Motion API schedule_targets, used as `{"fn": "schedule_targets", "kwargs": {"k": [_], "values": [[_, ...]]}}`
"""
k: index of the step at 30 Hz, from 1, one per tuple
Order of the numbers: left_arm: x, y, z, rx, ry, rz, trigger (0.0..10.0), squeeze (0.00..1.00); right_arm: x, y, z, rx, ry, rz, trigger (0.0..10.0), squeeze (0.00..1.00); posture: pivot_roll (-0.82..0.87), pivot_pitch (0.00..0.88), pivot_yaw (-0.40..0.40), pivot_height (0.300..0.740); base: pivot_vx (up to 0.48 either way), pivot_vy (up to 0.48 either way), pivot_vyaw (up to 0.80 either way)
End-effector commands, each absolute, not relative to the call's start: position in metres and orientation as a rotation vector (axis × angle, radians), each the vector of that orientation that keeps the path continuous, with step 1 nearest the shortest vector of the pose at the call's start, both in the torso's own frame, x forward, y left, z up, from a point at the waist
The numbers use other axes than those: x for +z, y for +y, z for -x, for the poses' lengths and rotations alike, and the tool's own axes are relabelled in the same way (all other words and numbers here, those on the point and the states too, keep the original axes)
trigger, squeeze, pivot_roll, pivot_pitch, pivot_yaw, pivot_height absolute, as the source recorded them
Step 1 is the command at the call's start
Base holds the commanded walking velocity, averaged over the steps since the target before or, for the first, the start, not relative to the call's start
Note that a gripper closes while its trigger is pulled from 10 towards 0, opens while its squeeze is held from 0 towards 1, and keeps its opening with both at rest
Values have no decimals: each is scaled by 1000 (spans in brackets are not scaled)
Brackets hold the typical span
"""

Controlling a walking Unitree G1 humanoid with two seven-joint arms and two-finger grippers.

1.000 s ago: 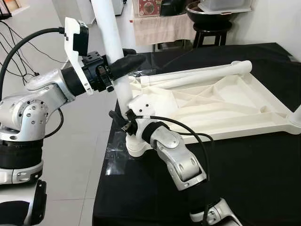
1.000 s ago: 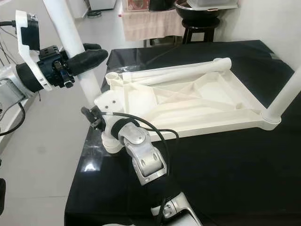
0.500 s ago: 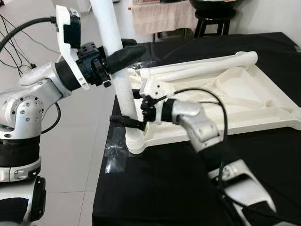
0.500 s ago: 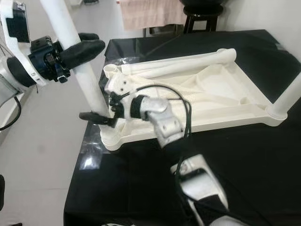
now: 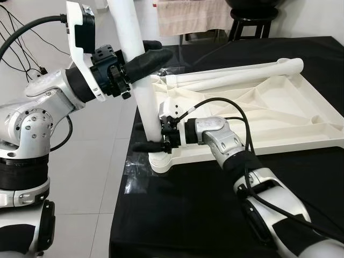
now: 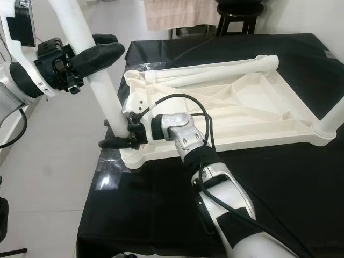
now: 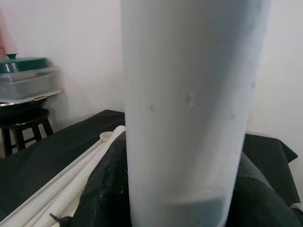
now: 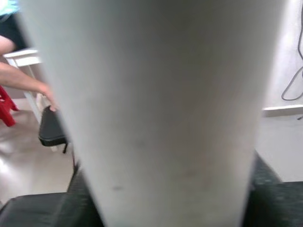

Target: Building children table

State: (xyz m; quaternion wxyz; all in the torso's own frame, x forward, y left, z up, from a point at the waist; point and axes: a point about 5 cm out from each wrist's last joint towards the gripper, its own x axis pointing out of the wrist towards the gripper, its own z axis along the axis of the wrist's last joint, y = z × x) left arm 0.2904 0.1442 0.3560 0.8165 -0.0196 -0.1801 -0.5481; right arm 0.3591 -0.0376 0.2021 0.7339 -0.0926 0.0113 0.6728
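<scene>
- While the white tabletop (image 5: 258, 115) lies upside down on the black-covered table (image 5: 215, 215), ribbed underside up, one white leg (image 5: 137, 80) stands in the corner socket (image 5: 160, 162) nearest the robot's left.
- That leg's long axis runs nearly vertical, foot end in the socket, upper end leaning slightly toward the robot's left and away, passing out of the top of the head views.
- Left gripper (image 5: 141, 56) is clamped on the leg partway up, one black finger (image 5: 148, 60) wrapped across the leg's near side, the other behind it.
- Right gripper (image 5: 153, 141) is closed around the same leg low down, just above the socket; a black fingertip (image 6: 110, 143) juts out past the leg on the floor side.
- A second white leg (image 5: 236, 72) lies flat along the tabletop's far edge, its long axis running from the robot's left to right.
- At the right corner another leg (image 6: 336, 113) stands upright.
- In the right wrist view a person's forearm (image 8: 21, 78) reaches toward a dark stool (image 8: 49, 127).
</scene>
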Motion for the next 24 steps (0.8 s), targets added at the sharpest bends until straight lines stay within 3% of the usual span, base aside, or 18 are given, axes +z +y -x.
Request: {"fn": "schedule_targets", "kwargs": {"k": [1, 8, 9, 11, 12, 14, 15, 16, 17, 18, 19, 20, 21, 24], "values": [[342, 139, -291, -1191, -305, 47, 0, 0, 207, -33, -359, 1495, -11, 185, 0, 0, 18, 117, 62, 740, 0, 0, 0], [342, 138, -291, -1188, -311, 55, 0, 0, 201, -37, -362, 1470, -20, 169, 0, 0, 3, 117, 63, 740, 0, 0, 0], [342, 139, -293, -1156, -318, 56, 6549, 8, 199, -39, -363, 1438, -15, 179, 0, 0, 0, 117, 63, 740, 0, 0, 0], [342, 140, -295, -1132, -323, 56, 6549, 8, 198, -40, -364, 1415, -10, 188, 0, 0, 0, 117, 63, 740, 0, 0, 0], [341, 140, -295, -1133, -322, 59, 10000, 1000, 191, -40, -364, 1366, 22, 194, 0, 0, -8, 116, 56, 740, 0, 0, 0], [341, 140, -296, -1120, -320, 61, 10000, 1000, 183, -40, -364, 1308, 60, 201, 0, 0, -10, 117, 47, 740, 0, 0, 0], [341, 142, -298, -1105, -320, 76, 10000, 1000, 169, -38, -365, 1126, 101, 212, 0, 0, -12, 114, 34, 740, 0, 0, 0], [341, 145, -299, -1089, -319, 77, 10000, 1000, 155, -43, -370, 737, 135, 190, 0, 0, -18, 114, 37, 740, 0, 0, 0], [341, 145, -299, -1089, -319, 77, 10000, 1000, 155, -43, -370, 737, 135, 190, 0, 0, -18, 114, 37, 740, 0, 0, 0], [342, 148, -301, -1076, -319, 79, 10000, 1000, 140, -49, -362, 517, 169, 170, 0, 0, -25, 122, 48, 740, 0, 0, 0], [341, 151, -304, -1064, -312, 96, 10000, 0, 128, -38, -345, 488, 167, 168, 0, 0, -48, 126, 81, 740, 0, 0, 0], [341, 151, -304, -1064, -312, 96, 10000, 0, 128, -38, -345, 488, 167, 168, 0, 0, -48, 126, 81, 740, 0, 0, 0], [336, 151, -308, -1060, -290, 102, 10000, 0, 125, -19, -332, 559, 136, 142, 0, 0, -57, 108, 87, 740, 0, 0, 0], [334, 147, -311, -1067, -281, 106, 10000, 0, 131, -13, -335, 575, 109, 131, 0, 0, -53, 111, 83, 740, 0, 0, 0]]}}
